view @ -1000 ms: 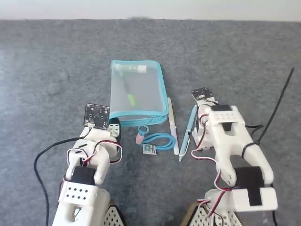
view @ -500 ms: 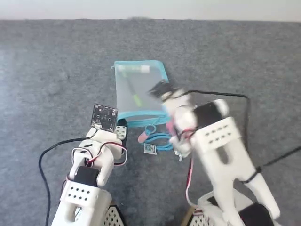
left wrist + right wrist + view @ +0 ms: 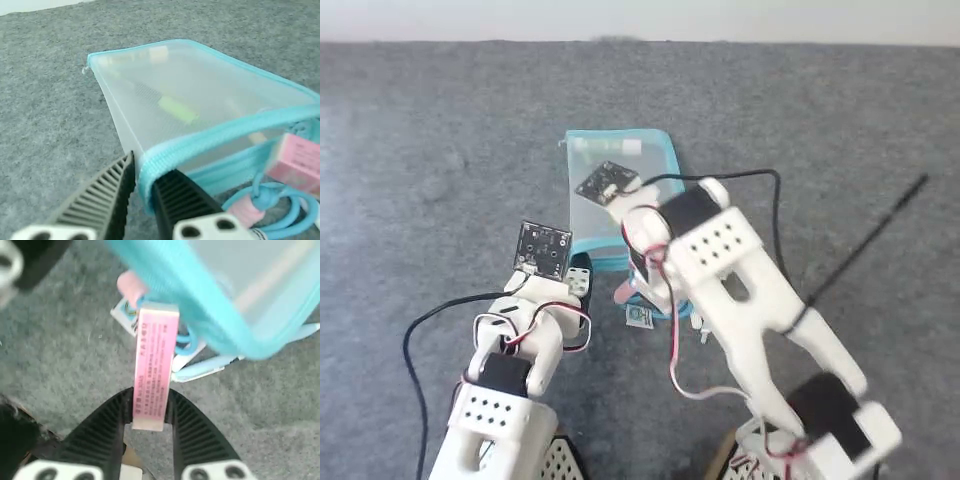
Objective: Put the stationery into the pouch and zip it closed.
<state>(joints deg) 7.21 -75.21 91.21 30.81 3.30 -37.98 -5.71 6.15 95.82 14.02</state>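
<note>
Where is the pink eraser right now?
The pink eraser is clamped in the right gripper, as the right wrist view shows, close beside the blue zipper edge of the pouch near the middle of the table.

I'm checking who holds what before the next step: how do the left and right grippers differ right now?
The left gripper pinches the pouch by its teal zip edge; the right gripper clamps a pink eraser by one end. The left gripper's pouch lies on the mat, while the right gripper's eraser is held off it, beside that zip edge. Both are shut on something.
</note>
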